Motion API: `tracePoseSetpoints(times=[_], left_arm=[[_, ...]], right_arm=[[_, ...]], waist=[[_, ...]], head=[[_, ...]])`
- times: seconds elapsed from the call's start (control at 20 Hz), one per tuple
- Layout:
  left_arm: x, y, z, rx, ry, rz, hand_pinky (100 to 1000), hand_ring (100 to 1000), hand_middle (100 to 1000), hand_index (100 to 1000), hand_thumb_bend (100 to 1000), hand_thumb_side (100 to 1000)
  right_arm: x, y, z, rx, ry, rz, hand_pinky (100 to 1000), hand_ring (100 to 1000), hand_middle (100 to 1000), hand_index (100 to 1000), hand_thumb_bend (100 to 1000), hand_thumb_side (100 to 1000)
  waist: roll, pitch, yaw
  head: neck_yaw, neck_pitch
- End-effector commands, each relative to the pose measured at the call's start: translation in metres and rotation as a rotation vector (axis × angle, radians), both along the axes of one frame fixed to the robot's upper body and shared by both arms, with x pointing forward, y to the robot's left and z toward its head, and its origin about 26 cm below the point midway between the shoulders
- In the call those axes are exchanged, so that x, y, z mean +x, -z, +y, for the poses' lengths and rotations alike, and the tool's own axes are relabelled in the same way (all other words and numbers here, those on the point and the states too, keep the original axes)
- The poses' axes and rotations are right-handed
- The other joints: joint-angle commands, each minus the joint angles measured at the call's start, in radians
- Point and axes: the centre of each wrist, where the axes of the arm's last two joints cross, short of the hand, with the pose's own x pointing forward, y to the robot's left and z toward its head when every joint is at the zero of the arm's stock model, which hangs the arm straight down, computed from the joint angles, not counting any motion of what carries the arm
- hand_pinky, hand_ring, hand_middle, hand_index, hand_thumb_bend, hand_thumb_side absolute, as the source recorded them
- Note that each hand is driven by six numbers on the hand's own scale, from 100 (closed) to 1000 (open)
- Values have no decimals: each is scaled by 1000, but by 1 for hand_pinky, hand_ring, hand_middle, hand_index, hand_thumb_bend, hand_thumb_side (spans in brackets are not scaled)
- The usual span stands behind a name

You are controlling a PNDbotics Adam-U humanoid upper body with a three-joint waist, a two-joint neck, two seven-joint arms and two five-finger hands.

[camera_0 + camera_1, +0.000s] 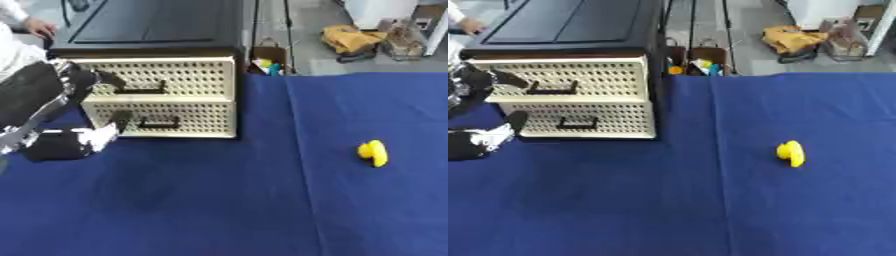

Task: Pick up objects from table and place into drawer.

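Seen at the left edge: the robot's left hand [66, 142], black with pale patches, close in front of the cream perforated metal drawer cabinet [171, 97], near the lower left corner of it. Cannot tell how far the fingers are open; nothing seen held in them. Probably placed there to reach 1 of the black bar handles, since both drawers look closed and must be opened before anything goes in. No right hand in either view.

Well apart to the right, alone on the worktop covered with dark blue cloth [219, 200]: a small yellow rounded object [374, 152], smooth and perhaps plastic or rubber, exact form not clear. Not yet picked up, so the task judged at its beginning.

Cabinet with 2 drawers, 1 above the other: upper handle [140, 90] and lower handle [159, 122], fronts full of small round holes, dark flat top. Cloth matte, soft, with a long crease from far to near edge.
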Motion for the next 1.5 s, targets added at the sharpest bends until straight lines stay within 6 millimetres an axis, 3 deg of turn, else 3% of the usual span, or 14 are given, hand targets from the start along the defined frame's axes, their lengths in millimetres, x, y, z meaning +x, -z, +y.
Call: tracePoseSetpoints(times=[0.05, 0.25, 0.4, 0.55, 0.65, 0.75, 0.85, 1.1, 1.35, 1.5], left_arm=[[-2, -12, -3, 15, -20, 13, 100, 100, 165, 800, 203, 836], [-1, -14, -7, 0, -39, 75, 100, 100, 129, 791, 109, 759], [1, -23, -12, -8, -33, 86, 100, 100, 105, 758, 103, 685], [2, -30, -16, 5, -35, 87, 100, 100, 136, 802, 100, 616], [2, -29, -18, 17, -45, 109, 100, 100, 166, 830, 102, 626], [2, -26, -19, 39, -66, 135, 100, 100, 234, 868, 243, 674], [2, -22, -20, 63, -86, 162, 100, 100, 248, 839, 305, 697], [3, -16, -22, 89, -131, 237, 100, 100, 234, 874, 295, 695], [3, -13, -23, 106, -171, 312, 100, 100, 213, 890, 202, 665], [3, -15, -23, 122, -217, 326, 100, 100, 199, 897, 200, 668]], right_arm=[[-4, -6, 0, -4, -10, -19, 652, 680, 642, 731, 100, 984], [-4, -5, 1, -3, -14, -16, 652, 680, 642, 730, 100, 985], [-4, -5, 0, -2, -14, -13, 652, 680, 642, 730, 100, 984], [-4, -5, 0, -4, -15, -11, 652, 681, 642, 729, 100, 984], [-4, -5, 0, -4, -15, -11, 652, 681, 642, 727, 100, 984], [-4, -5, -1, -5, -16, -10, 652, 681, 641, 725, 100, 984], [-4, -5, -1, -6, -19, -9, 651, 681, 641, 722, 100, 983], [-4, -5, -1, -6, -24, -8, 648, 680, 639, 717, 100, 981], [-4, -6, -2, -5, -25, -9, 646, 680, 638, 710, 100, 981], [-4, -6, -1, -5, -27, -8, 646, 680, 638, 707, 100, 980]], waist=[[2, -19, -3], [4, -18, -9], [5, -17, -11], [7, -15, -13], [7, -13, -15], [8, -10, -18], [9, -8, -19], [10, -3, -23], [11, -1, -25], [11, 0, -26]], head=[[9, -1], [15, -4], [18, -5], [19, -6], [21, -8], [22, -10], [25, -12], [29, -19], [27, -23], [29, -24]])
